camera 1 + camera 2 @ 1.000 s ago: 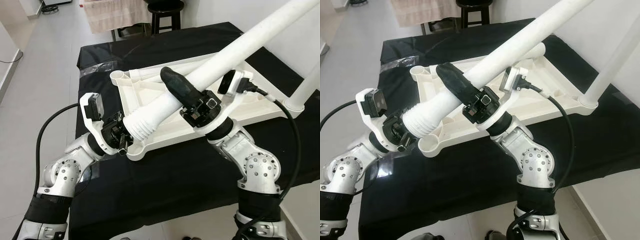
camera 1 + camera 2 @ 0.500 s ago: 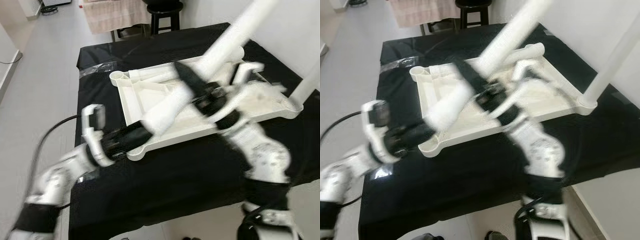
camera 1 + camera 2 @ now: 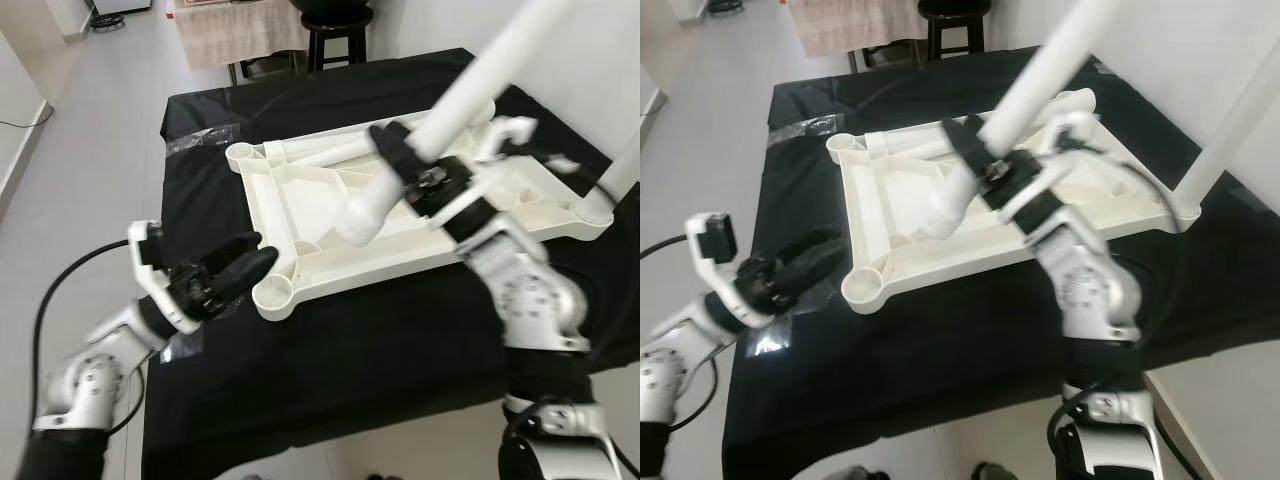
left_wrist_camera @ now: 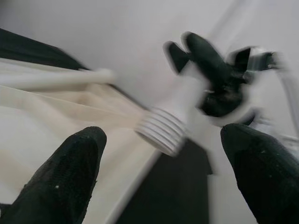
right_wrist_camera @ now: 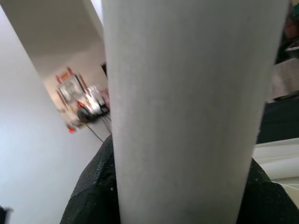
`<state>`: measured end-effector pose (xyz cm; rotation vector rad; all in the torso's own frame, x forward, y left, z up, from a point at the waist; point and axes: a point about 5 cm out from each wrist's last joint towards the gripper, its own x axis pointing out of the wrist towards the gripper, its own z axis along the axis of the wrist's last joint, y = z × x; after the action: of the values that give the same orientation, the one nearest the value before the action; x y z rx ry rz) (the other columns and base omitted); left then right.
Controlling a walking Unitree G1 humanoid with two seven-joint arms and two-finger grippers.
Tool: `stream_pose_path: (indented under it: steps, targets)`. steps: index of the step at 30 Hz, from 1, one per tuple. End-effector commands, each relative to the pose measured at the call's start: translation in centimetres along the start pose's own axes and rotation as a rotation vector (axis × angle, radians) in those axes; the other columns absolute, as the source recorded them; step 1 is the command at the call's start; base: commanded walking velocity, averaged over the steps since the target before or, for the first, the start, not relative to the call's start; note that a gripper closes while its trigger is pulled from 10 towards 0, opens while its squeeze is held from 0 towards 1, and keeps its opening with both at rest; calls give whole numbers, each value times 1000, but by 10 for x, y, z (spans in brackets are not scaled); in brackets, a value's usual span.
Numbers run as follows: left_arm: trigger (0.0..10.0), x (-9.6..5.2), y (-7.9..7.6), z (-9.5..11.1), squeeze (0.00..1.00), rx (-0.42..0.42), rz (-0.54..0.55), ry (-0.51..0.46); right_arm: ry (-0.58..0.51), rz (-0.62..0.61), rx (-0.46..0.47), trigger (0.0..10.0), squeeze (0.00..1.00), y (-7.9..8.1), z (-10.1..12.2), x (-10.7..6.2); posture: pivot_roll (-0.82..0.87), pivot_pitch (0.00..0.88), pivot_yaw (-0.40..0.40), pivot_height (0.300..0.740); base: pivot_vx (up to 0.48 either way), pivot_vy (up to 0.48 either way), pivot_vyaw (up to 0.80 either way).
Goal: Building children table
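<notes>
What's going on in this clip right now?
The robot is putting a white table together on a black-covered table. The right end effector grips a white leg, whose ribbed end hangs over the upturned tabletop. The left end effector is open beside the near corner socket, holding nothing. One leg already stands in the near right corner.

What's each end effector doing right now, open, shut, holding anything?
Left end effector: open, empty, beside the tabletop's near corner socket.
Right end effector: shut on the white table leg, held above the tabletop.
</notes>
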<state>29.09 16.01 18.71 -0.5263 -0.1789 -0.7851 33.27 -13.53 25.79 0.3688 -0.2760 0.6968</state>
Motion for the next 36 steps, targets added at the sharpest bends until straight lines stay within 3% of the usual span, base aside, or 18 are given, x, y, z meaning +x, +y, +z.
stream_pose_path:
  steps: [1, 3, 4, 5, 9, 18, 20, 23, 26, 29, 30, 32, 34, 36]
  targets:
    - [10000, 12, 4, -15, 239, 89, 242, 57, -21, 12, -52, 10000, 0, 6, 0, 5, 47, 139, 3, 740, 0, 0, 0]
    - [10000, 16, 3, -18, 239, 124, 285, 80, -27, 16, -51, 10000, 0, 7, -1, 5, 49, 141, 3, 740, 0, 0, 0]
    - [10000, 19, -8, -25, 0, 153, 268, 128, 1, 42, -89, 10000, 0, 12, -7, 4, 52, 144, 3, 740, 0, 0, 794]
    - [10000, 22, -18, -29, 0, 176, 246, 154, 22, 59, -120, 10000, 0, 15, -12, 4, 55, 148, 2, 740, 0, 0, 794]
    - [10000, 23, -32, -30, 0, 229, 204, 181, 49, 96, -161, 10000, 0, 21, -20, 4, 62, 150, 0, 740, 0, 0, 794]
    - [10000, 24, -44, -24, 0, 285, 119, 171, 53, 161, -173, 10000, 0, 30, -29, 7, 71, 152, 5, 740, 0, 0, 797]
    - [10000, 23, -57, -23, 0, 286, 2, 176, 53, 161, -170, 10000, 0, 30, -31, 6, 76, 158, 7, 740, 0, 0, 800]
    - [10000, 15, -73, -28, 0, 287, -127, 243, 46, 155, -164, 10000, 0, 27, -31, 5, 76, 162, 8, 740, 0, 0, 800]
    - [10000, 10, -76, -32, 0, 298, -160, 284, 46, 154, -162, 10000, 0, 26, -31, 4, 76, 162, 8, 740, 0, 0, 800]
    - [10000, -10, -79, -54, 0, 307, -225, 441, 70, 172, -163, 10000, 0, 22, -33, 1, 76, 164, 9, 740, 0, 0, 0]
    - [10000, -10, -79, -54, 0, 307, -225, 441, 70, 172, -163, 10000, 0, 22, -33, 1, 76, 164, 9, 740, 0, 0, 0]
    - [10000, -21, -82, -64, 0, 289, -267, 500, 99, 261, -171, 10000, 0, 22, -35, -7, 77, 166, 8, 740, 0, 0, 0]
    - [10000, -21, -82, -64, 0, 289, -267, 500, 99, 261, -171, 10000, 0, 22, -35, -7, 77, 166, 8, 740, 0, 0, 0]
    - [10000, -29, -82, -70, 0, 272, -264, 527, 141, 347, -174, 10000, 0, 11, -32, -21, 82, 170, 3, 740, 0, 0, 0]
